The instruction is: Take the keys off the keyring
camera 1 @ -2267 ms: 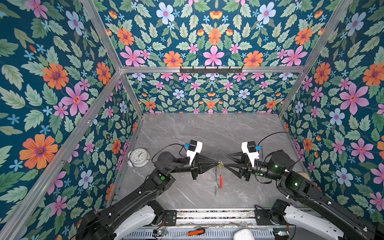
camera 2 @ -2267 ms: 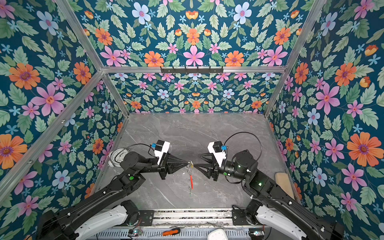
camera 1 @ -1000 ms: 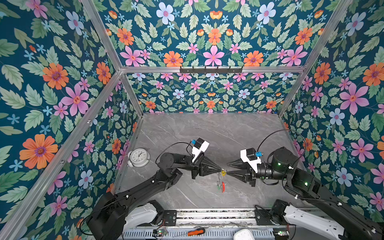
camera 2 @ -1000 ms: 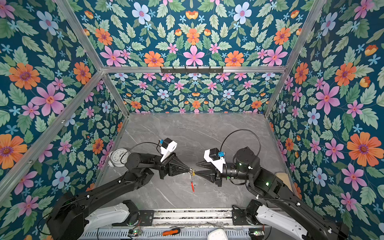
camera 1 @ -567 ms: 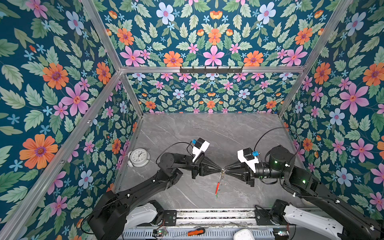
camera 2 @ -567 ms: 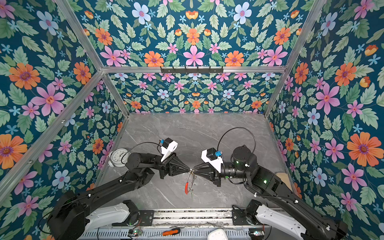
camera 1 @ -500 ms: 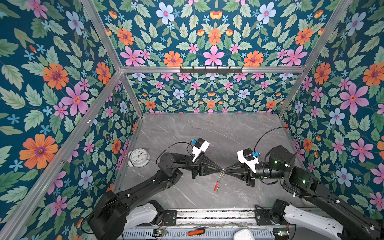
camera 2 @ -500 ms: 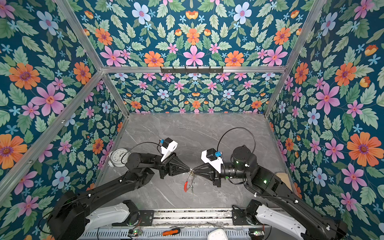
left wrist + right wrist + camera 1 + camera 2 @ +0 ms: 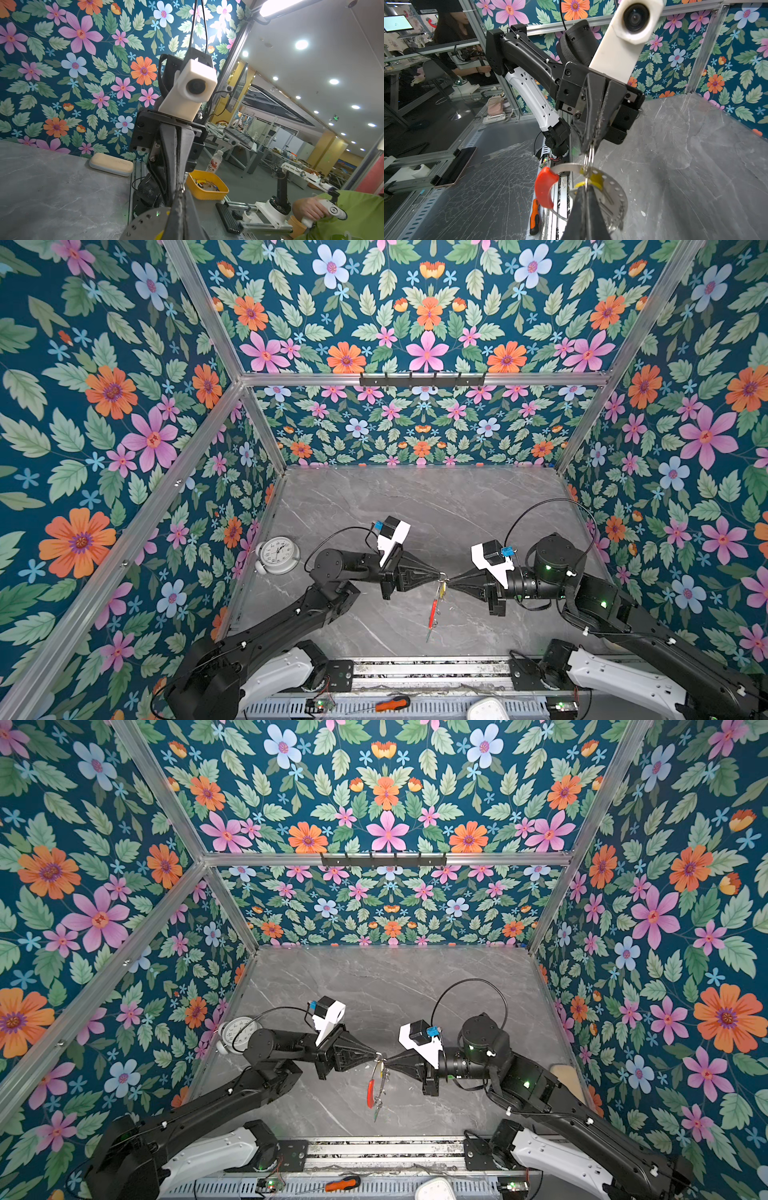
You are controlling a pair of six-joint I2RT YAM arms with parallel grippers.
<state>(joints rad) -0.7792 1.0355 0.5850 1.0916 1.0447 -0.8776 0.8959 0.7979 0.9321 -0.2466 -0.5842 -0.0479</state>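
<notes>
- left gripper (image 9: 438, 573) is clenched on a small wire ring (image 9: 588, 157) — the right wrist view shows it pinched in the tips.
- from that ring the keyring (image 9: 566, 167) hangs in the air between the two arms, above the table (image 9: 374, 510), with its red section (image 9: 433, 608) in plain sight.
- right gripper (image 9: 451, 580) is closed tight at the yellow tag (image 9: 595, 177); whether it bites the tag or its wire i cannot tell.
- as i judge it, no key lies loose on the table, so nothing is off — every key is left to do.
- the keys (image 9: 379, 1099) are too small to count from above, and my left wrist view hides the hoop behind its own fingers.
</notes>
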